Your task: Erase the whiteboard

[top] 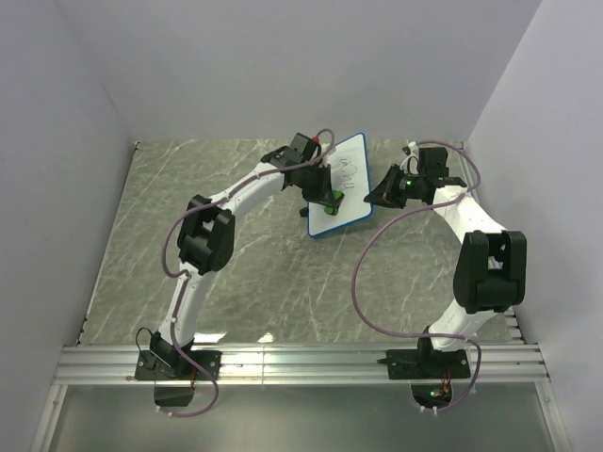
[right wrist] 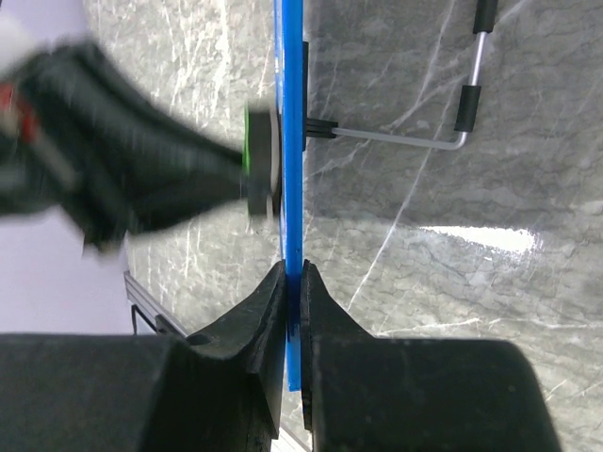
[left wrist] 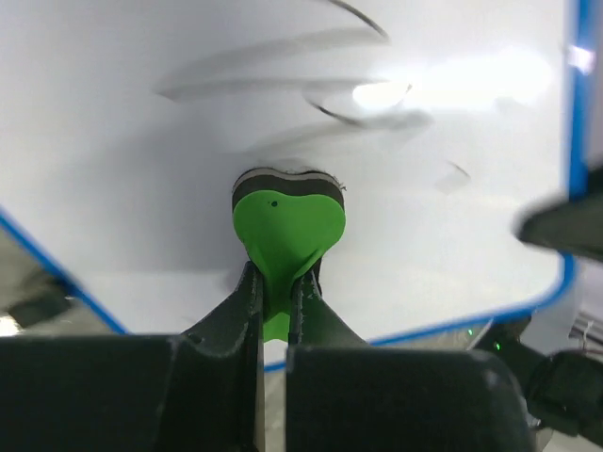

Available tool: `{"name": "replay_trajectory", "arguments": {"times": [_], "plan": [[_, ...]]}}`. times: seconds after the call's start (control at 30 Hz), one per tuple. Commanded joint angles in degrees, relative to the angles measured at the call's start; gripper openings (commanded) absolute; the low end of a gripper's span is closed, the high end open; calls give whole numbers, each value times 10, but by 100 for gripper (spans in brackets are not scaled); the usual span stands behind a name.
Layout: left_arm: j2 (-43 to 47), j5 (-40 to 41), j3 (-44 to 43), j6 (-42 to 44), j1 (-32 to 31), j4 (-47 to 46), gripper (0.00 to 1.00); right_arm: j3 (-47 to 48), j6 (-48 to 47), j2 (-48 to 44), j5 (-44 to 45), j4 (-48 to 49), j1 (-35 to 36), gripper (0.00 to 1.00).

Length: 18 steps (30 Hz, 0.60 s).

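The whiteboard (top: 352, 193), white with a blue frame, is held tilted up off the table. My left gripper (top: 329, 201) is shut on the green-and-black eraser (top: 330, 209) and presses it against the board's face. In the left wrist view the eraser (left wrist: 287, 218) sits on the white face (left wrist: 122, 141) below smeared dark scribbles (left wrist: 363, 104), with the gripper (left wrist: 275, 287) pinching its green handle. My right gripper (top: 375, 197) is shut on the board's right edge. In the right wrist view that gripper (right wrist: 293, 282) clamps the blue frame (right wrist: 293, 94), and the eraser (right wrist: 260, 160) touches the board's left side.
The board's wire stand leg (right wrist: 452, 127) with black feet sticks out behind it over the grey marbled table (top: 254, 273). White walls close in the table on three sides. A metal rail (top: 301, 363) runs along the near edge by the arm bases.
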State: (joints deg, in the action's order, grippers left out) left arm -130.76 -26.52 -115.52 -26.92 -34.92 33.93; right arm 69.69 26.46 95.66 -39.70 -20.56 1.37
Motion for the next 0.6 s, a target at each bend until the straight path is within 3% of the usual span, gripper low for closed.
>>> {"name": "replay_trajectory", "arguments": {"times": [0.0, 0.13, 0.37, 0.57], "plan": [[-66, 52, -76, 2, 4, 24, 0, -12, 11, -18, -21, 3, 29, 0], [-77, -25, -124, 22, -8, 14, 1, -18, 8, -25, -15, -3, 31, 0], [-30, -76, -129, 57, -74, -26, 0, -34, 9, -28, -10, -1, 40, 0], [-24, -93, -124, 46, -77, -34, 0, -32, 10, -33, -6, -9, 55, 0]]}}
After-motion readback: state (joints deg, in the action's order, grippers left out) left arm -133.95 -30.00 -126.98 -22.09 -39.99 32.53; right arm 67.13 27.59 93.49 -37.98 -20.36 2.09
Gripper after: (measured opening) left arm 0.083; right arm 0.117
